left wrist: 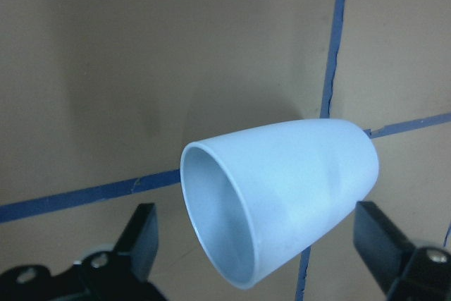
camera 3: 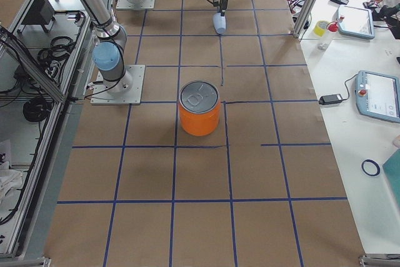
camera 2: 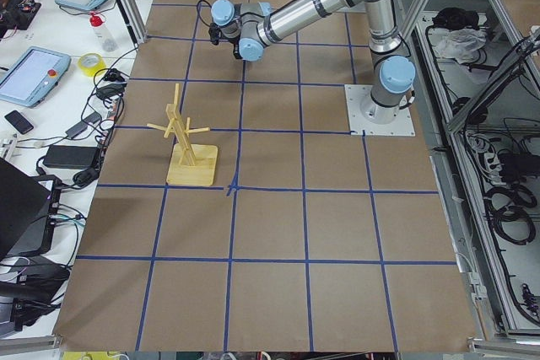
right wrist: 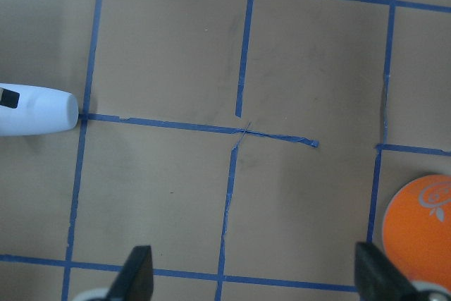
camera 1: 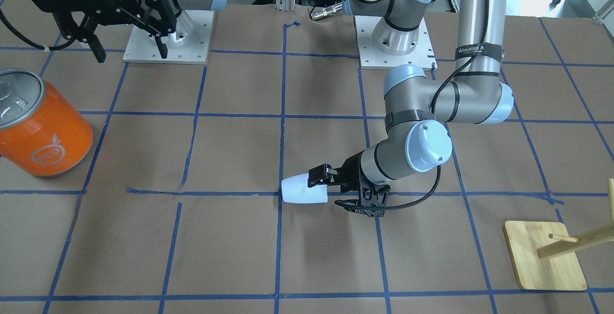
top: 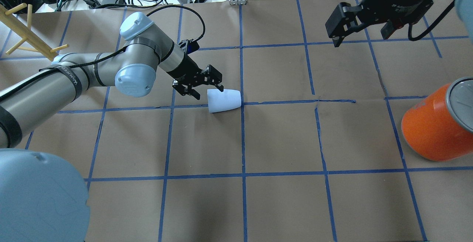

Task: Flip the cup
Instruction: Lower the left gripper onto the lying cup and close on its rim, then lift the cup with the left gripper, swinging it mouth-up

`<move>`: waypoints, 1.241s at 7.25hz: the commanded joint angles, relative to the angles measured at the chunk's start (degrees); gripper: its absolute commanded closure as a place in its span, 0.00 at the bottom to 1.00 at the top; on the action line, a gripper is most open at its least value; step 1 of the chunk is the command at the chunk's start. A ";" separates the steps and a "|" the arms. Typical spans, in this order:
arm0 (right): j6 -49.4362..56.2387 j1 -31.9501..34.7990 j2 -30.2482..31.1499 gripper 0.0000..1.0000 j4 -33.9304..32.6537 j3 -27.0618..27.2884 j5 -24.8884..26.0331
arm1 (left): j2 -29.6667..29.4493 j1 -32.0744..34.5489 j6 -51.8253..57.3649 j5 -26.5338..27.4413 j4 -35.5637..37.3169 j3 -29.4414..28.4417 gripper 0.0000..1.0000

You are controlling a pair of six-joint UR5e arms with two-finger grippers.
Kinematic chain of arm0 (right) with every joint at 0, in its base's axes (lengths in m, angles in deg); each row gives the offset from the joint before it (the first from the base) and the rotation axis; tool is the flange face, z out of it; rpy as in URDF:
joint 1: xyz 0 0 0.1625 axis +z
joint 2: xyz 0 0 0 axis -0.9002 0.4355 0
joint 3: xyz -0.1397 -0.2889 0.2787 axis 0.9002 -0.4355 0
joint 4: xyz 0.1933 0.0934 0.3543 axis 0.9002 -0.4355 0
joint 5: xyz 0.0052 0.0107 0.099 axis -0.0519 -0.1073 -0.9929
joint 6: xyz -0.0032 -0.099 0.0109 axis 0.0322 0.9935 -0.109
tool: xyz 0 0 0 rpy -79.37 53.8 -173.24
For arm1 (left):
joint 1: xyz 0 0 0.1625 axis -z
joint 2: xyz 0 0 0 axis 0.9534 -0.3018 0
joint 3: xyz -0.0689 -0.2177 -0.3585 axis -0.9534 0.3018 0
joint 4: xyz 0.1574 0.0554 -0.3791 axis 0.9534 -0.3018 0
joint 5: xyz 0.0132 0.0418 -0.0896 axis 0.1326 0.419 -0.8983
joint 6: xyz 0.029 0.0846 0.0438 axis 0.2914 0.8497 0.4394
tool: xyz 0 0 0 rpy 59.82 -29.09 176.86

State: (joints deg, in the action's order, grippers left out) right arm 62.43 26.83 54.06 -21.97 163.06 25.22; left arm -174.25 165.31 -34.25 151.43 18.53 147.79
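Note:
The pale blue-white cup (top: 223,100) lies on its side on the brown table, its open mouth towards my left gripper (top: 207,89). In the front view the cup (camera 1: 302,190) rests on a blue tape line. The left wrist view shows the cup (left wrist: 282,195) with its mouth between the two spread fingers (left wrist: 141,237), which stand clear of it. My left gripper is open at the cup's rim end. My right gripper (top: 360,35) is open and empty, high above the table's far right. The right wrist view shows the cup (right wrist: 35,111) at its left edge.
A large orange can (top: 436,123) with a silver lid stands well in from the edges of the table and also shows in the front view (camera 1: 43,127). A wooden peg stand (camera 1: 544,256) stands on the left arm's side (camera 2: 190,145). Blue tape lines grid the table.

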 commanded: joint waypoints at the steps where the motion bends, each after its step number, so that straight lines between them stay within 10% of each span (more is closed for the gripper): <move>1: -0.38 -0.13 -2.56 0.00 -5.01 0.06 1.22 | -0.32 0.90 -3.35 -0.16 0.11 -0.10 0.21; 2: -0.81 -0.13 -2.92 0.00 -5.64 -0.03 0.53 | -0.32 0.90 -3.71 -0.16 0.19 -0.44 0.72; 3: -0.81 -0.13 -3.18 0.00 -5.73 0.14 0.70 | -0.23 0.90 -4.50 -0.08 0.19 -0.88 1.00; 7: -0.81 -0.05 -3.10 0.00 -5.47 0.67 0.70 | -0.23 0.90 -14.78 3.16 -0.51 -5.98 1.00; 9: -0.72 -0.13 -2.93 0.00 -5.47 0.76 0.78 | 1.34 3.00 -19.51 13.30 -0.59 -7.12 1.00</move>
State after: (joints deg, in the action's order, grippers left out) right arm 61.74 26.77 51.00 -27.44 163.74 25.75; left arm -173.72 167.03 -51.09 158.37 18.03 141.58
